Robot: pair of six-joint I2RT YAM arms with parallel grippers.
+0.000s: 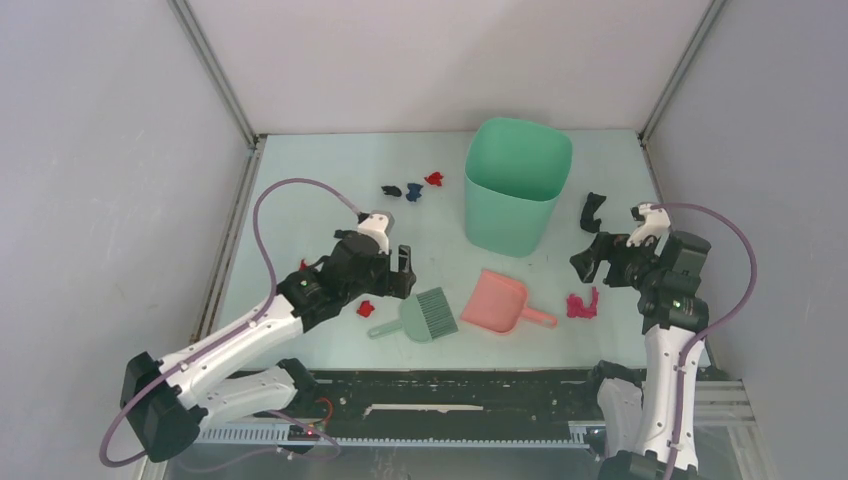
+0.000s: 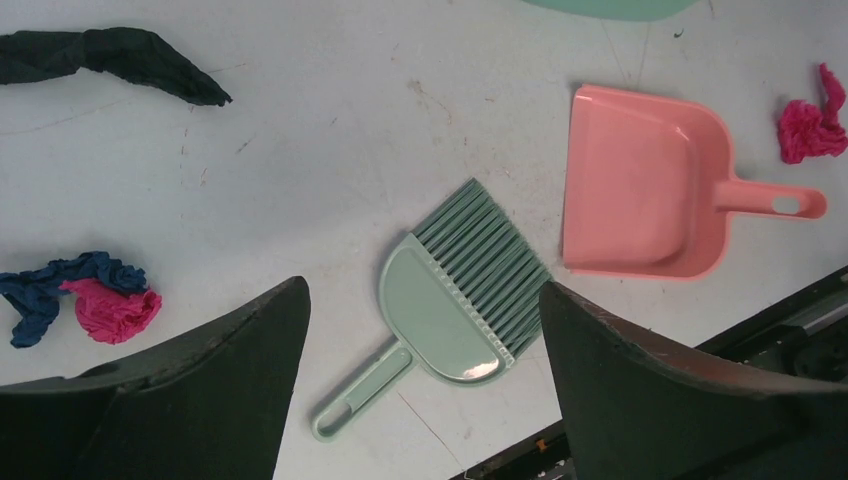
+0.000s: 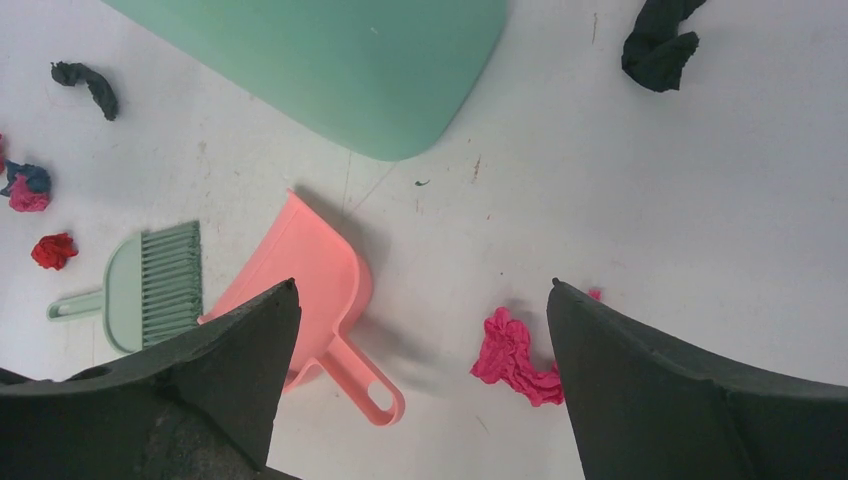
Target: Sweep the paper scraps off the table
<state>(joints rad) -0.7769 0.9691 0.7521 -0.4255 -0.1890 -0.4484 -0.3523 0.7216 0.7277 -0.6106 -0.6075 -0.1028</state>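
Paper scraps lie scattered on the pale table: black, blue and red bits at the back, a red bit by the left arm, a magenta one and a black one on the right. My left gripper is open and empty above the green brush; a blue-and-pink scrap lies beside it. My right gripper is open and empty above the magenta scrap, next to the pink dustpan's handle.
A tall mint-green bin stands at the back centre. The green brush and pink dustpan lie side by side near the front edge. Metal rails border the table, and grey walls close in on three sides.
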